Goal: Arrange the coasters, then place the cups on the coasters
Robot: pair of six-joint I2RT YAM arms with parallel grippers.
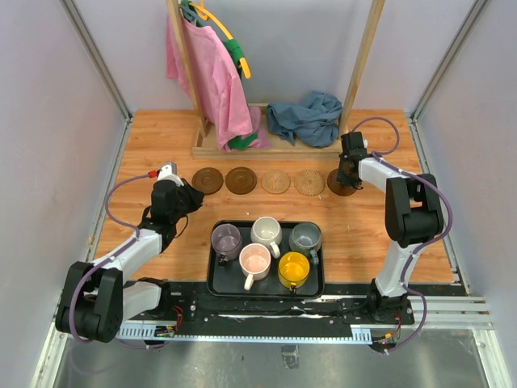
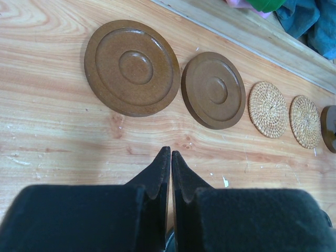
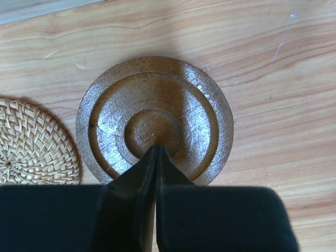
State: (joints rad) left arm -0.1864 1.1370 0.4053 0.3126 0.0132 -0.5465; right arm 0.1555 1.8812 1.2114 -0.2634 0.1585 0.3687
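Several coasters lie in a row across the table: two dark wooden discs, two tan woven ones, and a third dark disc partly under my right gripper. That gripper is shut and empty, its tips over the middle of the dark disc. My left gripper is shut and empty over bare wood, in front of the two left discs. The cups, purple-grey, white, grey-blue, pink and yellow, stand in the black tray.
A wooden clothes rack stands at the back with a pink garment hanging from it and a blue cloth bundled on its base. Grey walls enclose the table on three sides.
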